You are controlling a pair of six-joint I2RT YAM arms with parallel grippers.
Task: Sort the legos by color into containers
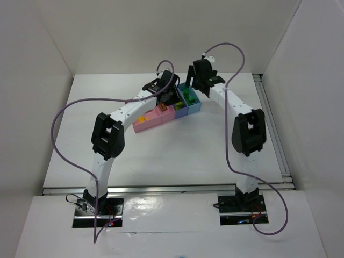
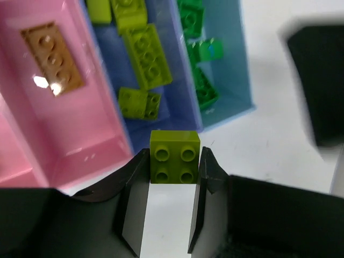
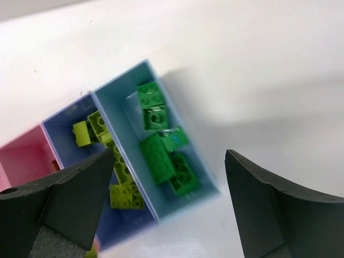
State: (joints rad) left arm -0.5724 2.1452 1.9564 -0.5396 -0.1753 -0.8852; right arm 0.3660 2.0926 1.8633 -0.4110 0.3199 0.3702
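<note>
Since the lime brick is a small hard plastic block, it should be very light, stiff and hard to damage, but its smooth flat sides could slip or twist under a weak pinch. The best hold is on two opposite flat faces, studs up. That is how the left gripper has it: narrowed onto the brick, one finger on each side. The brick sits just short of the near end wall of the darker blue bin, which holds other lime bricks. A brown brick lies in the pink bin beside it.

From above, the left arm reaches forward and inward with its elbow raised and its wrist tipped down at the row of bins. The right arm mirrors it from the other side. The right gripper is spread wide and holds nothing, above the light blue bin with the dark green bricks in it
</note>
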